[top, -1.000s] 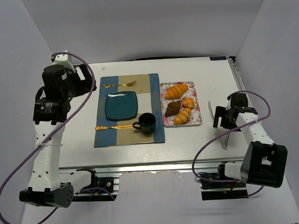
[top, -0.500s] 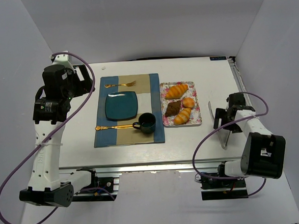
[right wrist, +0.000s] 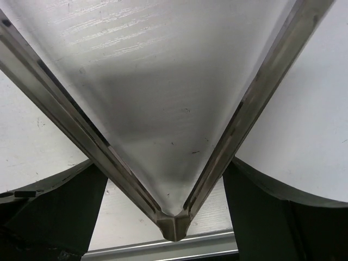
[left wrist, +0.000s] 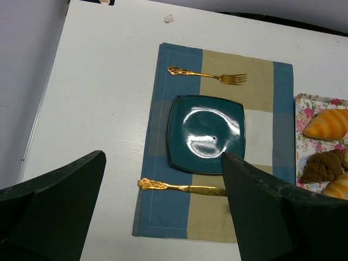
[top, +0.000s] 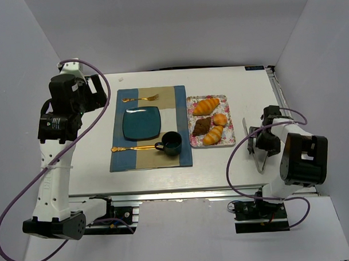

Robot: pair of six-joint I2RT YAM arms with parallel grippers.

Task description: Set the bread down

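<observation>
A: Near edge first. Metal rail point(top: 165, 194) runs along the front of the table point(top: 90, 168), both arm bases below it.

B: Right side?

A: Right gripper point(top: 260, 142) sits low at the table's right margin, jaws spread wide. Steel tongs point(right wrist: 174, 109) lie between the fingers point(right wrist: 49, 212), hinge end nearest the wrist camera, arms fanning away. Gaps show on both sides near the hinge. Not clamped.

B: Room around it?

A: A bare white strip separates the tongs from the floral tray point(top: 190, 107). The right table edge is close behind the gripper.

B: The bread?

A: The bread point(top: 220, 119) is on that tray, right side, between two croissants point(top: 206, 106), just beside the dark chocolate pastry point(top: 201, 126).

B: Middle of the table?

A: A blue-and-tan placemat point(top: 124, 158), its near edge set back from the rail. On it sit a cup point(top: 171, 143) and gold knife point(top: 132, 148) nearest, a teal plate point(top: 141, 123) behind, and a gold fork point(top: 142, 98) farthest. Bare table lies left of the mat.

B: Left arm?

A: Left gripper point(left wrist: 163, 157) is raised above the mat's far left, fingers apart, nothing between them.

B: Any writing?

A: A small blue tag point(top: 254, 67) at the far edge, too small to read.
</observation>
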